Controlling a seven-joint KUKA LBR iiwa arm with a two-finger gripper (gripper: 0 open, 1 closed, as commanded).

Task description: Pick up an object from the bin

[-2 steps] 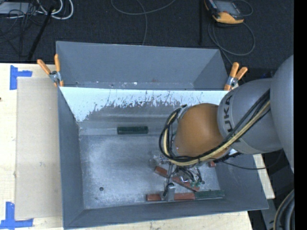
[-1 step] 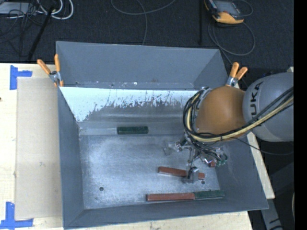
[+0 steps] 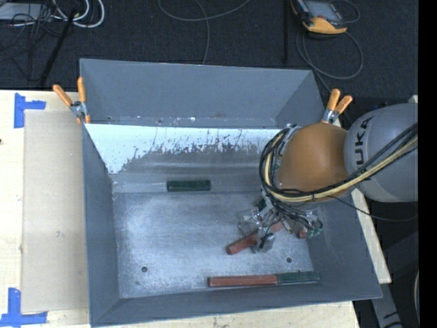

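One short reddish-brown stick lies on the bin floor, right of centre. Its long axis runs lower left to upper right; the upper-right end stops at the jaws. I cannot tell how far the jaws stand open, nor whether they grip it. A long brown-and-green bar lies near, below it in the view.

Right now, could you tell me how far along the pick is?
Done: the end effector is low in the bin, right of centre, at a small reddish-brown stick. In hand: a grip on it cannot be confirmed. Left: lifting it out; the stick lies on the floor.
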